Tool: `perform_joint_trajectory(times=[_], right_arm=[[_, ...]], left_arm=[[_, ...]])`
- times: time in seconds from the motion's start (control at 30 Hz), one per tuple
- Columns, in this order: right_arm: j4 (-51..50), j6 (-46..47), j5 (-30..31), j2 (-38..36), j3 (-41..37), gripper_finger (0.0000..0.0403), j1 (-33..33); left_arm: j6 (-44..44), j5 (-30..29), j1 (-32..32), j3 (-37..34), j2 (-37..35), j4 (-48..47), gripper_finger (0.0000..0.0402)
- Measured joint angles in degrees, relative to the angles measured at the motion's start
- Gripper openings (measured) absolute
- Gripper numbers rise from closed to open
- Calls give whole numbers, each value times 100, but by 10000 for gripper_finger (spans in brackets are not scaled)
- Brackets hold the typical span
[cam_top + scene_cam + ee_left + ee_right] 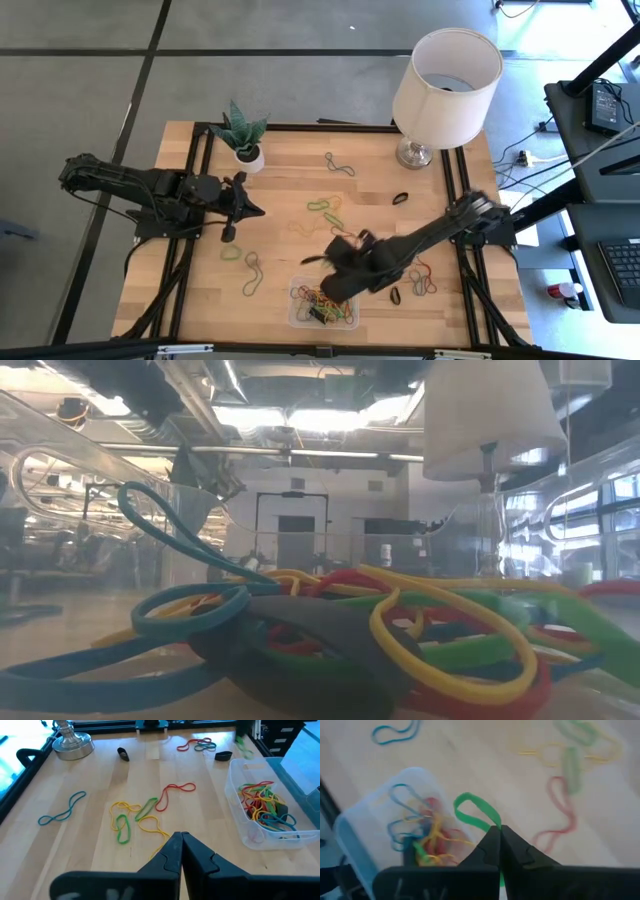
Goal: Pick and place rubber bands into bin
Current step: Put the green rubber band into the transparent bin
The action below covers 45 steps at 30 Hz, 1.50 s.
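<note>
The right gripper [499,836] has its jaws pinched on a green rubber band [476,813], held in the air beside the bin [297,314] at the bench's near edge, likely for dropping in. The left gripper [181,851], jaws closed and empty, waits at the left.

lamp [446,75], potted plant [241,135] — wooden table [290,160]

Bin [322,310] at table [290,170] front edge; lamp [445,85] at far right corner.
</note>
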Motion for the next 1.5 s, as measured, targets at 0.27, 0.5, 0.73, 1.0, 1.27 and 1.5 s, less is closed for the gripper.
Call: perform_joint_trajectory(times=[0.27, 0.5, 0.73, 1.0, 1.27, 1.5], right_arm=[[1, 121, -513, 1481, 1440, 0, 96], [5, 431, -921, 2258, 1825, 0, 147], [31, 590, -932, 2416, 1779, 0, 142], [56, 459, -1221, 2416, 1718, 21, 142], [26, 444, -1352, 2416, 1718, 79, 140], [-105, 441, -1365, 2322, 1714, 123, 136]], left_arm=[[136, 0, -1, 0, 0, 2, 2], [136, 100, -1, 0, -1, 2, 7], [136, 197, -1, 0, -1, -99, 2], [136, 196, -1, 0, 1, -324, 8], [136, 194, -1, 0, -1, -323, 3], [136, 192, -1, 0, -1, -285, 9]])
